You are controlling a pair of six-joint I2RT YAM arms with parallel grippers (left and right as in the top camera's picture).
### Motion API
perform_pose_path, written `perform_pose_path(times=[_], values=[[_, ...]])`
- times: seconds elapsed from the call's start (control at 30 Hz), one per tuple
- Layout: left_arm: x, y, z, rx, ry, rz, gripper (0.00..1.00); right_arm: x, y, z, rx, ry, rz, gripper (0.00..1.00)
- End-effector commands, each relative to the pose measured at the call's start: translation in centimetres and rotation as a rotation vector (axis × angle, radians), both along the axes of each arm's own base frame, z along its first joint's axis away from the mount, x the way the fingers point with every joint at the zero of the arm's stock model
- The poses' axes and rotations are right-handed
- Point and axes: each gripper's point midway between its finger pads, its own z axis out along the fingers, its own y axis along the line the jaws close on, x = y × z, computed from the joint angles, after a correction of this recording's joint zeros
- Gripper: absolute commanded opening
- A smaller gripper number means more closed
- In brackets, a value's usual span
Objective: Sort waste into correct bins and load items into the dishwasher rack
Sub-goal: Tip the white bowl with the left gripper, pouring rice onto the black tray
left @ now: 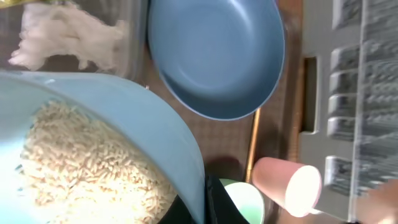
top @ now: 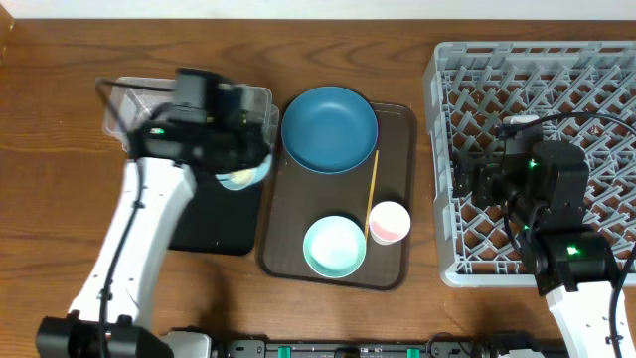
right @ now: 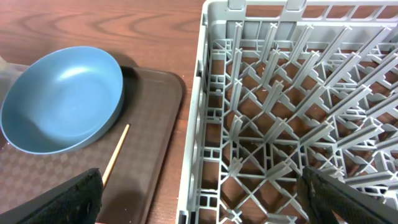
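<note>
My left gripper (top: pixel 241 167) (left: pixel 200 205) is shut on the rim of the white-blue bowl (top: pixel 238 179) (left: pixel 143 124), which is full of white rice (left: pixel 74 162). It holds the bowl where the clear tub (top: pixel 124 99) meets the black tray (top: pixel 214 224). A crumpled white tissue (left: pixel 68 37) lies in the tub. The dark blue plate (top: pixel 330 129) (left: pixel 217 56) (right: pixel 62 99), wooden stick (top: pixel 373 189) (left: pixel 253 143) (right: pixel 115 154), mint bowl (top: pixel 334 246) (left: pixel 247 199) and pink cup (top: pixel 388 221) (left: pixel 289 183) sit on the brown tray. My right gripper (top: pixel 475 181) (right: pixel 211 205) is open and empty over the left edge of the grey rack (top: pixel 537 60) (right: pixel 298 112).
The brown serving tray (top: pixel 288 219) (right: pixel 152 118) lies between the black tray and the rack. The rack's left wall stands close beside the brown tray's right edge. Bare wooden tabletop (top: pixel 60 199) lies to the far left.
</note>
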Motion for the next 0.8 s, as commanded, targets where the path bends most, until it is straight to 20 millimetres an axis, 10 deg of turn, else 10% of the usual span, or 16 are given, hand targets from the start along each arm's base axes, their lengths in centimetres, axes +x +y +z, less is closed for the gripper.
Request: perform_pose_path(times=[0.0, 0.33, 0.77], values=[[-0.8, 0.9, 0.7, -0.212, -0.012, -0.057, 0.06, 0.3, 0.0, 0.9, 0.004, -0.018, -0.001, 0.99], [-2.2, 7.8, -1.3, -0.568, -0.063, 0.107, 0.06, 0.3, 0.0, 0.9, 0.004, -0.019, -0.001, 0.99], [-2.8, 10.3, 0.7, -0.914, -0.201, 0.154, 0.06, 0.3, 0.0, 0.9, 0.004, -0.019, -0.001, 0.99]])
